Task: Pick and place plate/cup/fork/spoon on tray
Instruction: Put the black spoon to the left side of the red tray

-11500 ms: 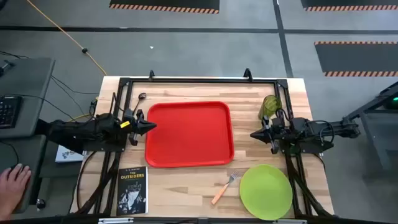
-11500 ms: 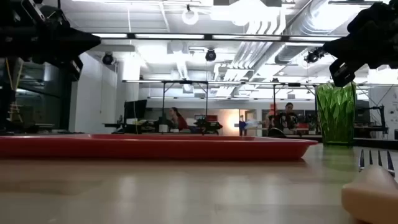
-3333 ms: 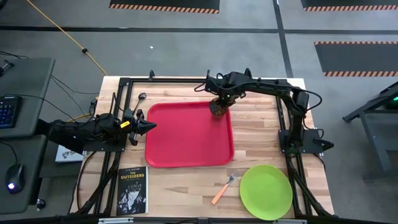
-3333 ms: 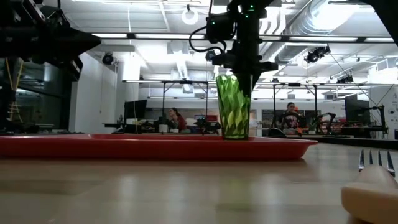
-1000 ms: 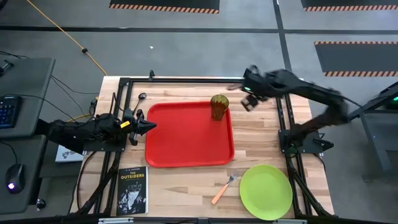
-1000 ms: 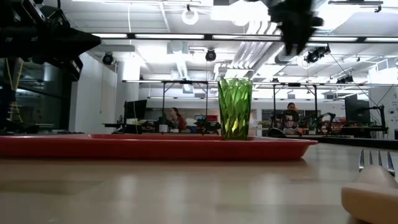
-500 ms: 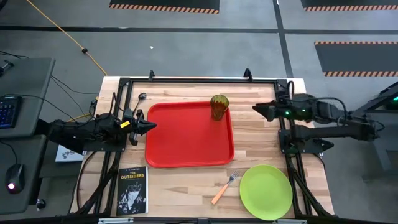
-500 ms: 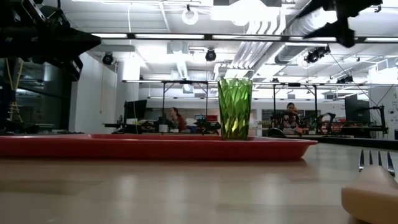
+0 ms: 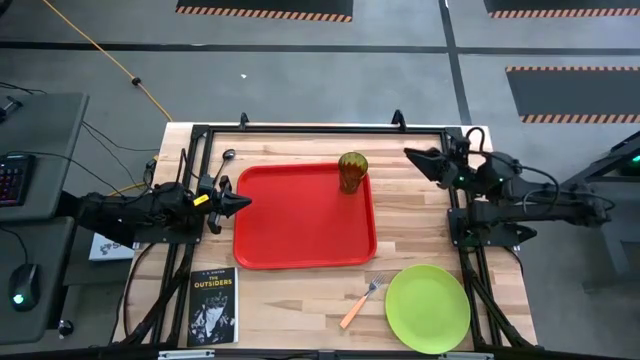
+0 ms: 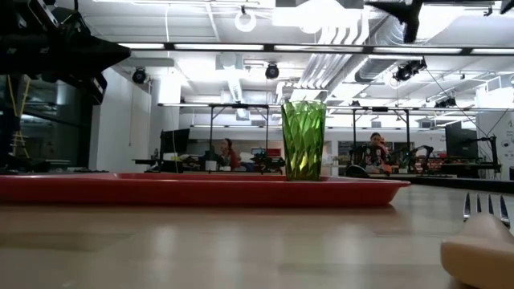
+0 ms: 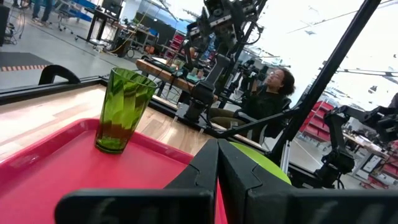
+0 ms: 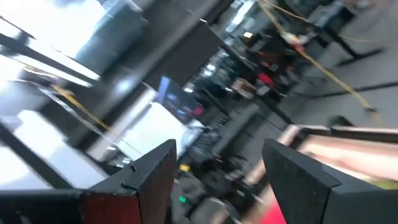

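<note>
The red tray [image 9: 305,215] lies in the middle of the table. The green cup [image 9: 352,171] stands upright on its base in the tray's far right corner, also seen in the low view [image 10: 303,140] and the left wrist view [image 11: 123,109]. The lime-green plate [image 9: 427,308] lies flat near the table's near right corner, with the orange-handled fork [image 9: 360,302] lying left of it. The dark spoon [image 9: 226,158] lies at the far left. My right gripper [image 9: 408,155] hangs open, high up, to the right of the cup, with nothing between its fingers [image 12: 149,177]. My left gripper [image 9: 245,204] is shut at the tray's left edge.
A black book [image 9: 213,305] lies at the near left corner. A black frame rail [image 9: 320,128] runs along the table's far edge and sides. Bare wood [image 9: 410,225] shows between the tray and the right arm's base. People sit in the room beyond.
My right gripper has drawn away from the cup toward the table's right edge and risen, and its arm has folded back. The cup has stayed upright on the tray.
</note>
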